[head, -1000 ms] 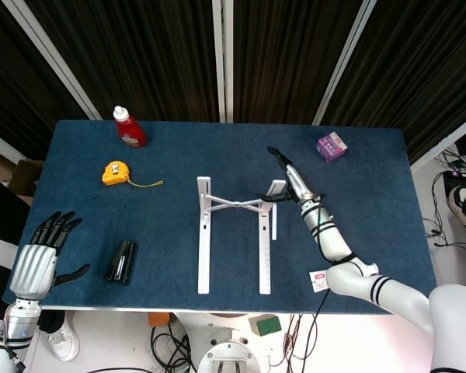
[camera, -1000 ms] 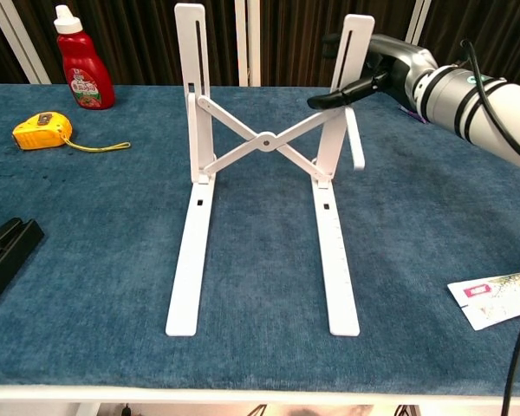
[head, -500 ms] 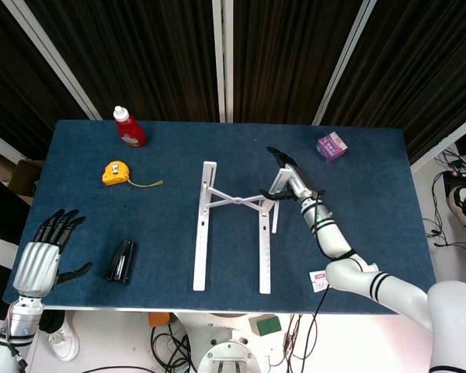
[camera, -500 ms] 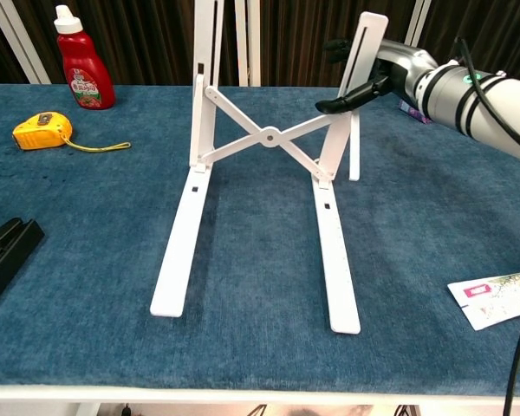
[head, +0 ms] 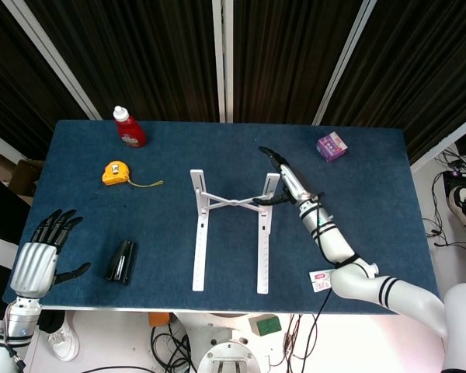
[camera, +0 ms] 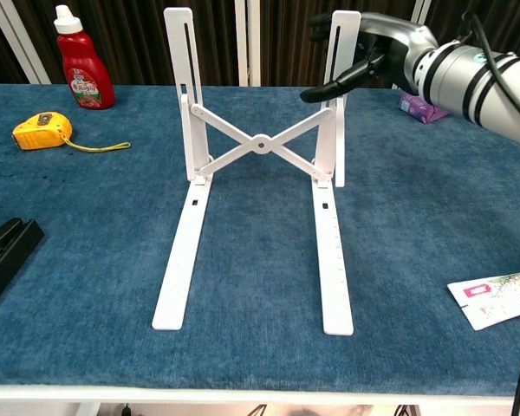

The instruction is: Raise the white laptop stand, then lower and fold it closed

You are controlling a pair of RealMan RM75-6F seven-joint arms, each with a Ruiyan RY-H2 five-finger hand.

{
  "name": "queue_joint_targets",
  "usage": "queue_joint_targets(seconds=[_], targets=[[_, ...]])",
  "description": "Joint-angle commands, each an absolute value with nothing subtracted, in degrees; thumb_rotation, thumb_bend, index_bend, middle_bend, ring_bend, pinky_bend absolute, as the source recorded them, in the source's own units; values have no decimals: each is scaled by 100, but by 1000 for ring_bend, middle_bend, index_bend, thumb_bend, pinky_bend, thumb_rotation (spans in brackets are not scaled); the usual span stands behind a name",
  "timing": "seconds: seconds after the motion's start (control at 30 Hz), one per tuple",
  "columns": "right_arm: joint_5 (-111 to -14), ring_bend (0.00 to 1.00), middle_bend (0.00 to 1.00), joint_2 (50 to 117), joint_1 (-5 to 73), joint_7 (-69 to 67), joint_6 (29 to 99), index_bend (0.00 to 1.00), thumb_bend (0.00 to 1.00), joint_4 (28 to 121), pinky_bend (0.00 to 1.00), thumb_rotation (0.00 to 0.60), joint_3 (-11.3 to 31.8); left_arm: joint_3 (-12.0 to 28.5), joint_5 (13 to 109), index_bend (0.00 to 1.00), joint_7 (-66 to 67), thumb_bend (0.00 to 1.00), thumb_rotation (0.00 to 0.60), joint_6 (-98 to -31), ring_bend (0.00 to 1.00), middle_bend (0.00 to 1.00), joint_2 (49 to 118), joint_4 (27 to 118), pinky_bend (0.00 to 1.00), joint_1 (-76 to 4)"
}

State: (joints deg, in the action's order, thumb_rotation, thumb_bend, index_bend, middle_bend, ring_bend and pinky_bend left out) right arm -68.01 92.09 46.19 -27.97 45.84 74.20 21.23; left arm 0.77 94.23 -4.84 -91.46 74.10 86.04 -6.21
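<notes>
stand (camera: 258, 147) now straighter | right hand (camera: 368, 65) fingers seemingly pinching its upright | left hand (head: 43, 252) splayed

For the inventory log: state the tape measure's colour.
Yellow-orange tape measure, clearest in the chest view.

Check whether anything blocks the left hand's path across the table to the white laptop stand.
A black stapler-like object lies on the table between the left hand and the white laptop stand. The right hand is already at the stand's right upright.

dark ribbed wall panels (head: 140, 47) with white strips behind a blue-clothed table (head: 179, 148).
</notes>
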Motion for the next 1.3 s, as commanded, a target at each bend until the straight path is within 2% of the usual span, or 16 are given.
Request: queue_joint_targets(seconds=[0.03,0.3,0.8,1.07,1.3], targets=[[-6782,0,60,8985,4493,-2770,4594,0,0,7689,0,600,2046,76,9434,173,-479,69,600,-9149,44,106,7417,8603,151,-625],[-6465,0,60,9243,4582,-2502,4331,0,0,7373,0,600,1896,56,9453,173,-466,69,600,-9140,44,106,7452,8612,151,-623],[-6115,0,61,10308,5048,-2270,3858,0,0,5729,0,600,1955,49,9385,173,-570,69,600,-9145,44,107,7493,8509,151,-576],[-6101,0,61,10638,5179,-2167,3742,0,0,5154,0,600,1988,47,9382,173,-621,69,600,-9146,45,107,7509,8448,151,-570],[-6265,0,60,10548,5068,-2159,3896,0,0,5379,0,600,1969,43,9441,173,-611,69,600,-9070,45,107,7493,8425,151,-639]])
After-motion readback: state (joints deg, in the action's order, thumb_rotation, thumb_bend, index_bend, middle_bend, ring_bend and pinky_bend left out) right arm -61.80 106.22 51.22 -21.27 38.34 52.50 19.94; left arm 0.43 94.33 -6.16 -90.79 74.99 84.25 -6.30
